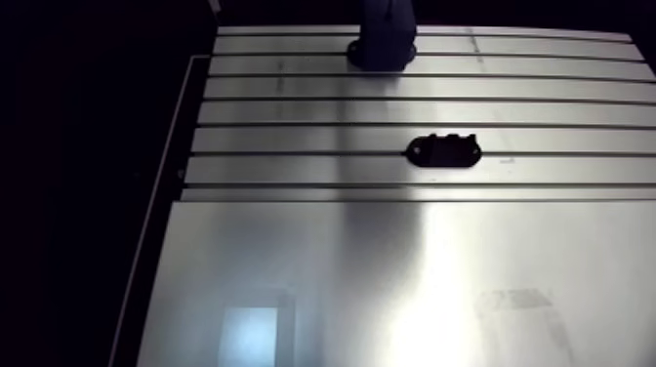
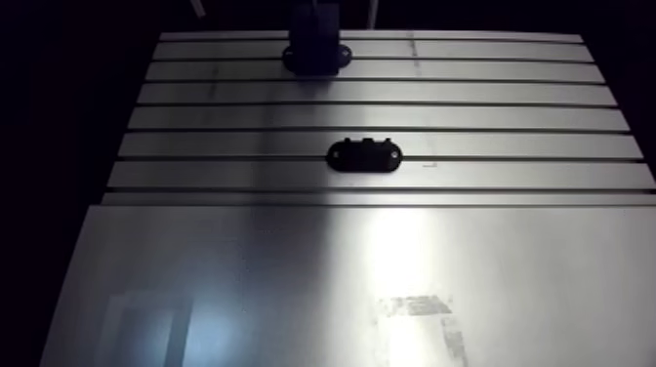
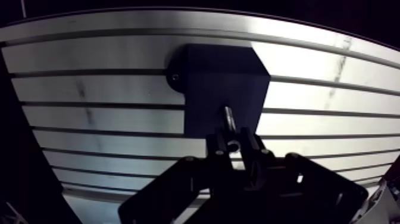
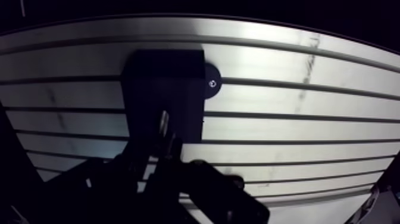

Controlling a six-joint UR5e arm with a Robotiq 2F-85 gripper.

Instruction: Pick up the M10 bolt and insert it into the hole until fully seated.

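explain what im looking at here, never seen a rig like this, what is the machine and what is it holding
This is one robot arm working at a metal table with long slots. Two pictures come from a camera riding on the arm, looking down over the table. The other two come from a camera at the wrist, looking past the fingers. Each pair shows the same scene through two lenses set slightly apart.

On the table, a dark block stands at the far end, with a round tab and a screw at its foot. Nearer the middle, a low black oval piece lies by itself.

In the wrist view the two fingers are closed on a short metal bolt, whose shaft points out over the block. The hole it should go into can't be made out here.
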